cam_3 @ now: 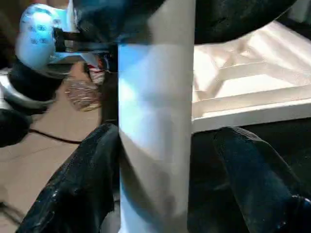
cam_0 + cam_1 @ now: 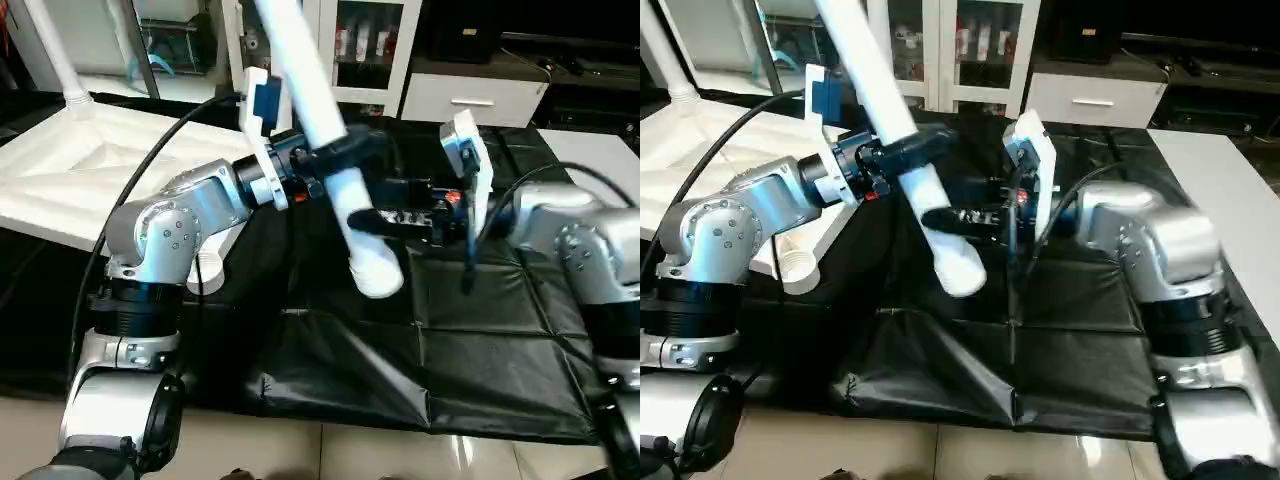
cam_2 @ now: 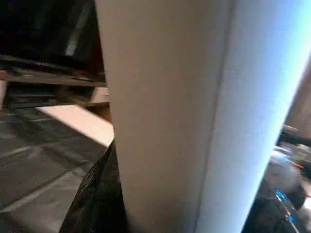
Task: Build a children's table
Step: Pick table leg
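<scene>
Where the black-draped work table (image 2: 480,350) meets the picture's left edge, the white plastic rectangular table top (image 2: 90,165) lies upside down, X-ribbed underside up. One long white tube leg (image 2: 55,50) already stands upright in its far corner socket. An empty corner socket shows at the top's near edge, partly hidden behind the left forearm.

Centre: the left gripper (image 2: 335,160), two black fingers, is clamped round a long white tube leg with a flared end (image 2: 325,130). That leg is tilted, upper part running off the top edge, flared end (image 2: 960,270) low and toward the robot, clear of the cloth. In the left wrist view the tube (image 3: 194,116) stands close against the camera.

Right of centre: the right gripper (image 2: 385,218) sits at the same leg, lower down, just above the flare. In the right wrist view its black fingers (image 1: 77,189) stand well spread either side of the tube (image 1: 155,145), the far finger clearly apart from it; contact on the near side cannot be told.

Behind: white cabinets with glass doors (image 2: 365,45). No brand, label or writing is readable anywhere.
</scene>
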{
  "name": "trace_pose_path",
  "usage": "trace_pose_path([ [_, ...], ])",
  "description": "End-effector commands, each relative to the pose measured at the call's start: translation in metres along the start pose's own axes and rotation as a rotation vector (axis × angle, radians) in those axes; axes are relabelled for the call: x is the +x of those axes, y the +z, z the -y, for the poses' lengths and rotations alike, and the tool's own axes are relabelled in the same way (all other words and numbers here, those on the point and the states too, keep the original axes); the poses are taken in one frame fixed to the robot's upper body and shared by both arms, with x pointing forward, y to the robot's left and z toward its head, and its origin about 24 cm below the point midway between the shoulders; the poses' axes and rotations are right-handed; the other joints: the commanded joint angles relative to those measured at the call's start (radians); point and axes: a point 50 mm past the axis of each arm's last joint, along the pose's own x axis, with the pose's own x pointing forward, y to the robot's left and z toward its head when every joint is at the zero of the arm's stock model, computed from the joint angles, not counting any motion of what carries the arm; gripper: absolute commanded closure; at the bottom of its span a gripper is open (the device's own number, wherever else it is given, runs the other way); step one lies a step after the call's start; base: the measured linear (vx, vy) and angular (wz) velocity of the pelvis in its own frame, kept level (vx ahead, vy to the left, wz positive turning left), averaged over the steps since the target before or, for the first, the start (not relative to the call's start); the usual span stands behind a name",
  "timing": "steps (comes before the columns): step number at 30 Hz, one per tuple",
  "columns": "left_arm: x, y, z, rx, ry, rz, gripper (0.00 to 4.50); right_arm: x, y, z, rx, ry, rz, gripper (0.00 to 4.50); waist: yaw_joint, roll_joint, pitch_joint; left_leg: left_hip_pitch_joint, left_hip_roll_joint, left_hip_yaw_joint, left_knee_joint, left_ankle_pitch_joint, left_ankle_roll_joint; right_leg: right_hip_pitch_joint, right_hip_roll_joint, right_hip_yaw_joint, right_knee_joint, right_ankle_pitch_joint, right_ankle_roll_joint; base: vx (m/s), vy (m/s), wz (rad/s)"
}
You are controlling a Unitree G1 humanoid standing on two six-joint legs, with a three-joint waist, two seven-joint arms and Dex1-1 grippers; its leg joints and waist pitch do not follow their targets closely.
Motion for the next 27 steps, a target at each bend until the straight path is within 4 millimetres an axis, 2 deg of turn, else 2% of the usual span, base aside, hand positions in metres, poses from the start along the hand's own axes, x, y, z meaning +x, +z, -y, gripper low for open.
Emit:
trace_pose_path([
  [1, 0.002, 0.002, 0.008, 0.016, -0.068, -0.019, 2.65, -0.001, 0.001, -0.003, 0.033, 0.045, -0.012, 1.10, 0.004, -0.002, -0.067, 0.009, 0.041, -0.009, -0.067, -0.108, 0.038, 0.063, -0.075, 0.049, -0.064, -0.164, -0.240, 0.000, 0.000, 0.00],
  [2, 0.001, 0.001, 0.009, 0.013, -0.078, -0.026, 2.65, -0.001, 0.001, -0.004, 0.044, 0.060, -0.014, 1.10, 0.005, 0.000, -0.068, 0.010, 0.042, -0.010, -0.067, -0.109, 0.038, 0.063, -0.075, 0.049, -0.064, -0.164, -0.240, 0.000, 0.000, 0.00],
  [14, -0.002, -0.002, 0.015, 0.028, -0.152, -0.066, 2.65, 0.008, -0.009, -0.017, 0.116, 0.213, -0.069, 1.10, 0.008, -0.001, -0.069, 0.010, 0.043, -0.011, -0.067, -0.101, 0.029, 0.063, -0.076, 0.049, -0.061, -0.156, -0.243, 0.000, 0.000, 0.00],
  [21, -0.003, -0.007, 0.018, 0.054, -0.176, -0.123, 2.65, 0.011, -0.016, -0.017, 0.075, 0.215, -0.137, 1.10, 0.008, -0.001, -0.069, 0.010, 0.043, -0.010, -0.067, -0.104, 0.022, 0.062, -0.076, 0.050, -0.061, -0.164, -0.237, 0.000, 0.000, 0.00],
  [25, -0.003, -0.009, 0.018, 0.063, -0.178, -0.136, 2.65, 0.011, -0.020, -0.016, 0.033, 0.197, -0.173, 1.10, 0.008, -0.004, -0.069, 0.010, 0.042, -0.010, -0.066, -0.101, 0.018, 0.064, -0.077, 0.050, -0.061, -0.172, -0.231, 0.000, 0.000, 0.00],
  [27, -0.002, -0.010, 0.018, 0.067, -0.182, -0.143, 2.65, 0.012, -0.022, -0.016, 0.032, 0.199, -0.182, 1.38, 0.008, -0.003, -0.070, 0.009, 0.042, -0.010, -0.066, -0.096, 0.023, 0.064, -0.076, 0.050, -0.060, -0.164, -0.233, 0.000, 0.000, 0.00],
])
